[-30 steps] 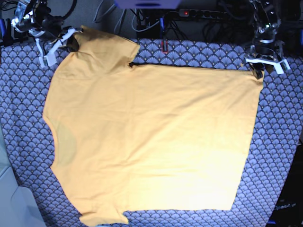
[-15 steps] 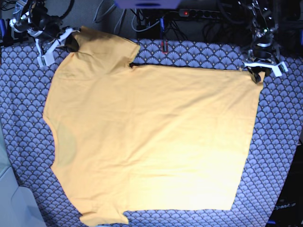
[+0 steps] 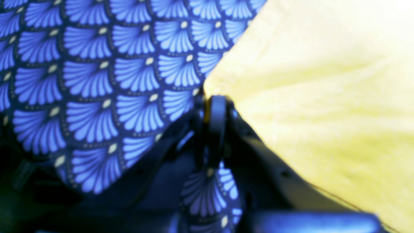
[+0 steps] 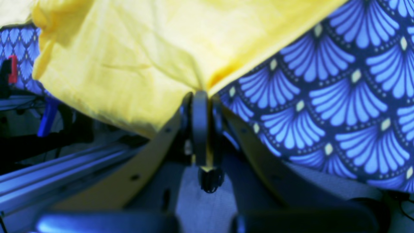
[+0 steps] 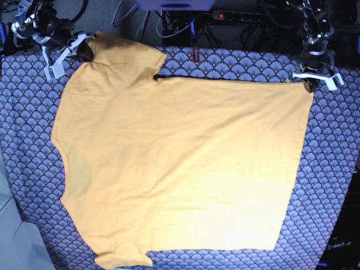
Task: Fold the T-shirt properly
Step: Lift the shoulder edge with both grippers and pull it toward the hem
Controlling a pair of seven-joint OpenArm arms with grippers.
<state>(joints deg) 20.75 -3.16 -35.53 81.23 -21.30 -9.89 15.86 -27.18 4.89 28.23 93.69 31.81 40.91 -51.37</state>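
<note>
Left gripper (image 3: 212, 106) jaws now clamped on T-shirt (image 5: 180, 169) hem corner; right gripper (image 4: 202, 106) already clamped on sleeve. Fold can be started.

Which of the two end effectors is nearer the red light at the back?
Left. The left end effector is right of the red light; the right end effector sits much farther left.

I see the T-shirt (image 5: 180, 163) covering most of the patterned cloth (image 5: 332, 169); bare cloth strips run along the left, right and bottom edges, w/ room to pass. Cables and a power strip (image 5: 247, 16) crowd the far edge.
</note>
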